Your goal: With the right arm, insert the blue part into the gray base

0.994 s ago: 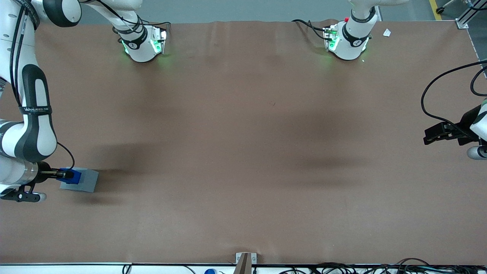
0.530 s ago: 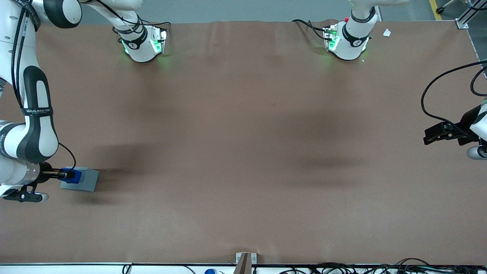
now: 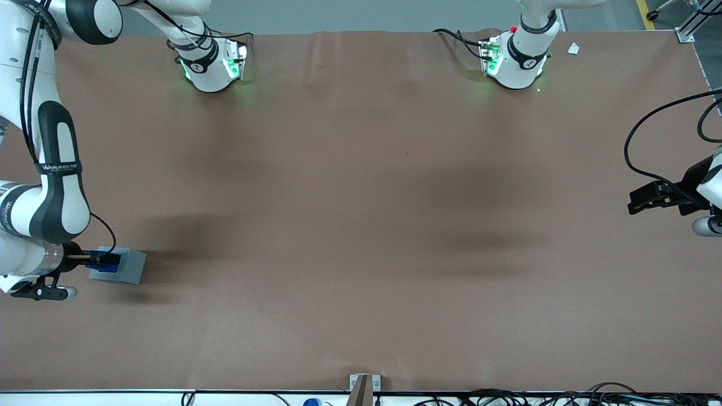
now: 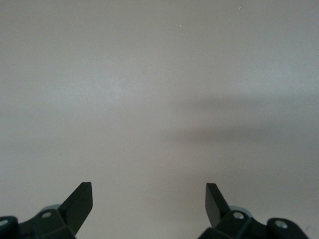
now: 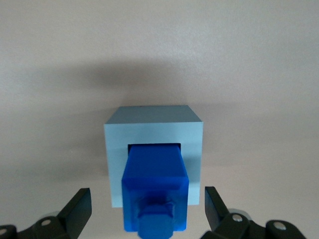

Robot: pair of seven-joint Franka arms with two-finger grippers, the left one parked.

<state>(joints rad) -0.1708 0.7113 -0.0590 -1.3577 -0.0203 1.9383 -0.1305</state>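
The blue part [image 5: 155, 186] stands in the square recess of the gray base [image 5: 153, 130], with its upper half sticking out above the base's top face. My right arm's gripper [image 5: 148, 196] is straight above them and open. Its two black fingertips [image 5: 79, 204] stand wide apart on either side of the blue part and touch neither block. In the front view the gripper [image 3: 100, 260] is over the blue part [image 3: 110, 262], which sits on the gray base [image 3: 128, 268] at the working arm's end of the table.
The brown table surface [image 3: 361, 225] spreads toward the parked arm's end. Two arm bases [image 3: 211, 67] with green lights stand at the edge farthest from the front camera. A small metal bracket [image 3: 364, 386] sits at the nearest edge.
The right arm's elbow and wrist have shifted slightly nearer the front camera. The blue part stays on the gray base and looks unmoved in it.
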